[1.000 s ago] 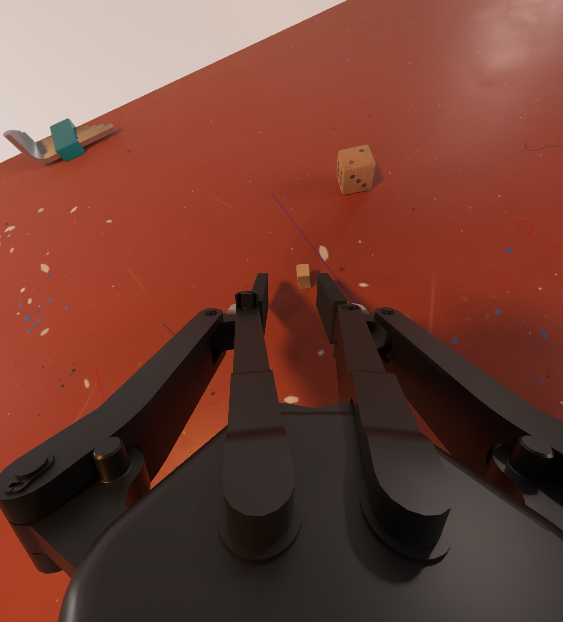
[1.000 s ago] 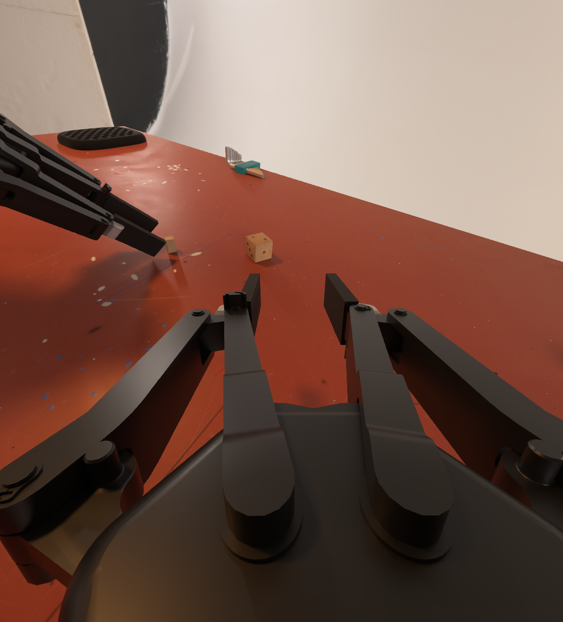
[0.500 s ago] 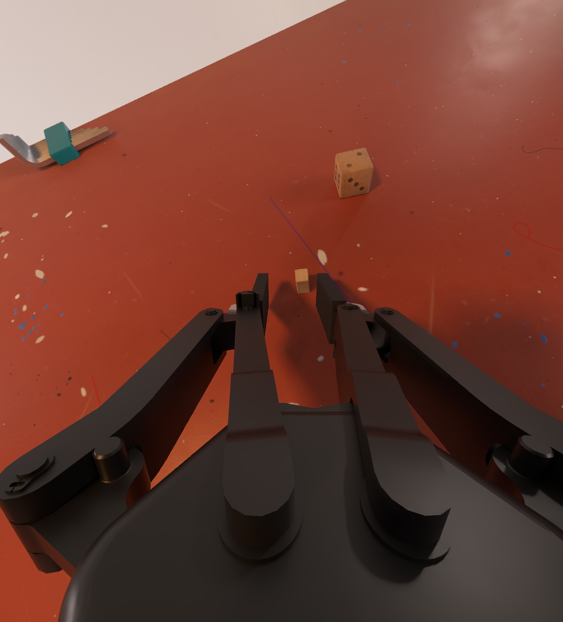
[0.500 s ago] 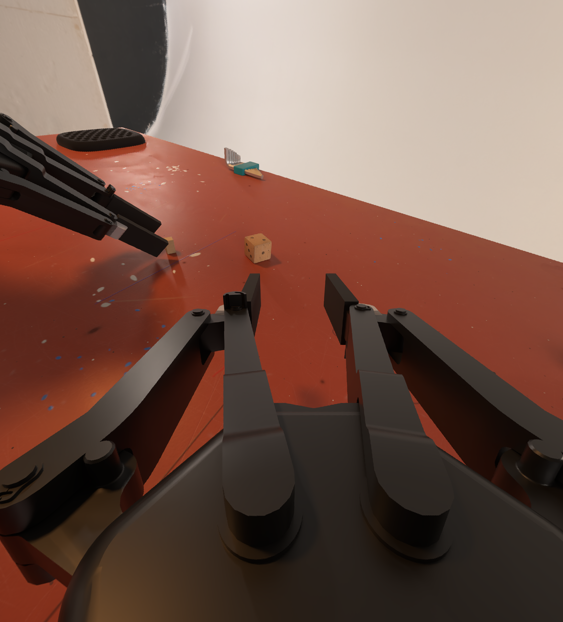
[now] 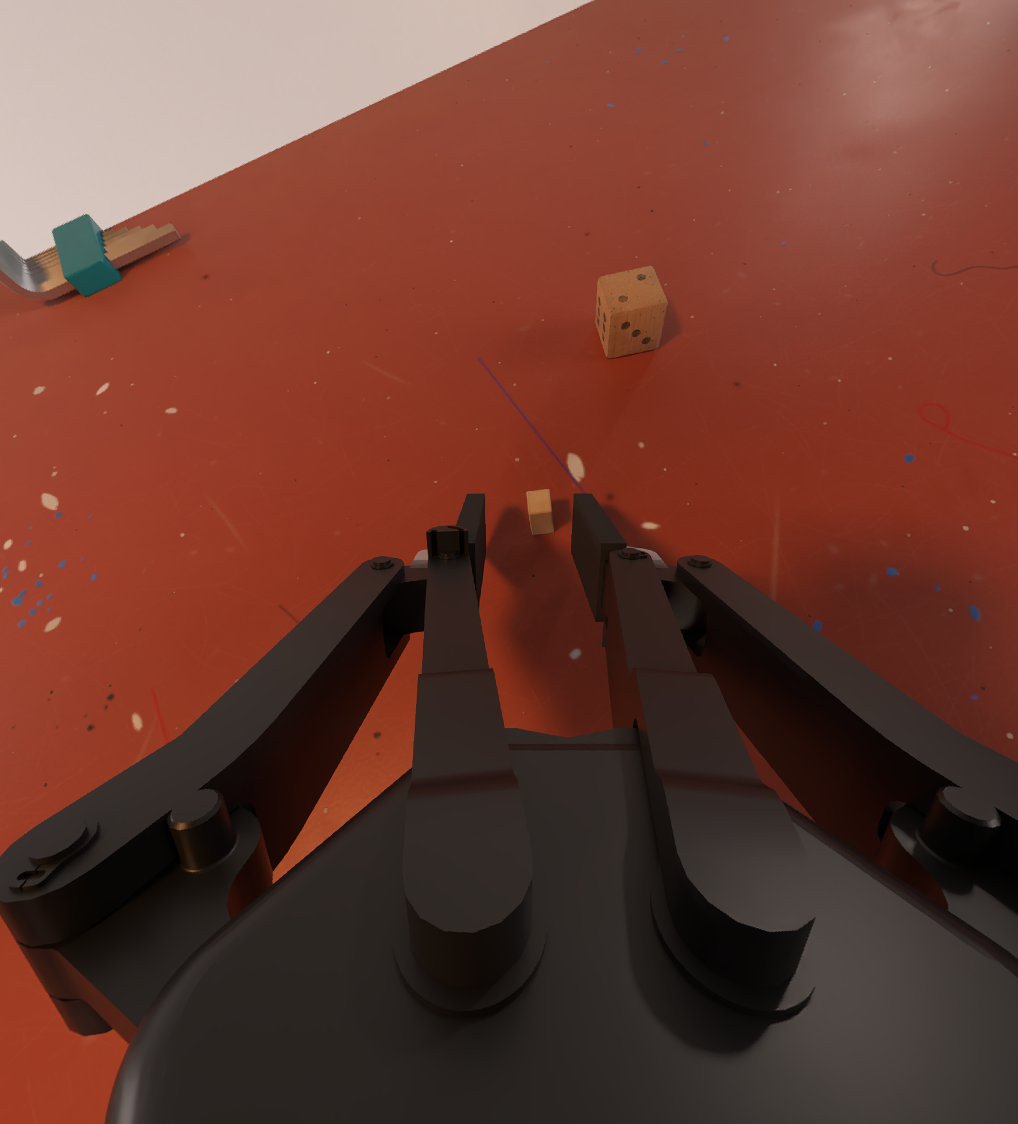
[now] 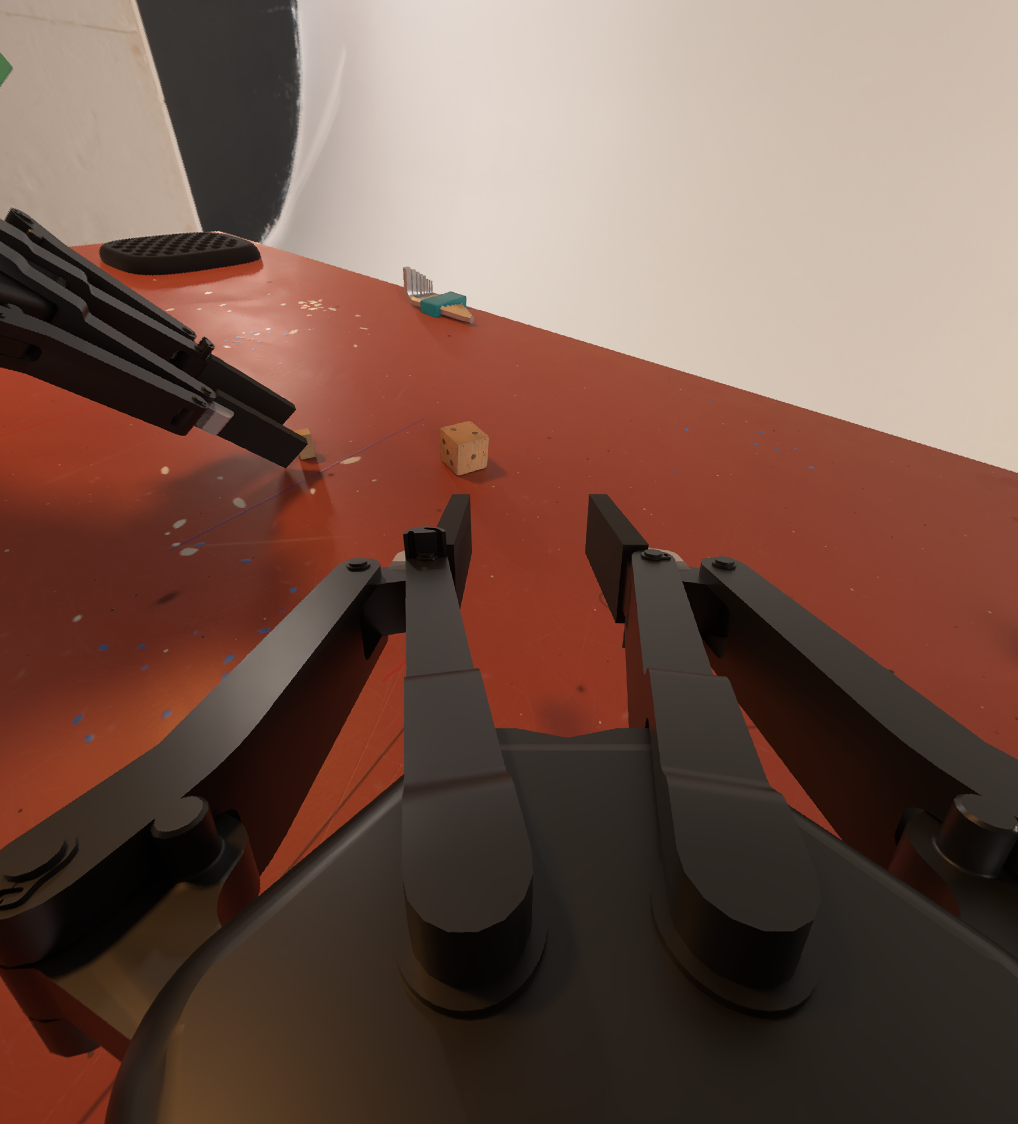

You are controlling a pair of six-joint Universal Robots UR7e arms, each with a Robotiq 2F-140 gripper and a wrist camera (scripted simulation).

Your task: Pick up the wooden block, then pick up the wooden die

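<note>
Closer now, the left gripper [image 5: 529, 514] has its fingers apart around the wooden block [image 5: 539, 511] (not touching). Beyond sits the wooden die [image 5: 630, 311]. Right gripper [image 6: 527, 526] fingers are apart, holding nothing.

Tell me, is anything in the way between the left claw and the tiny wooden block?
Nothing visible is. The wooden block sits on bare red table just past the open left gripper, lined up with the gap between its fingers. The wooden die stands farther off.

Rust-red speckled table [image 5: 251, 486], tan dotted die [image 5: 631, 311], pale block [image 5: 539, 511]
</note>
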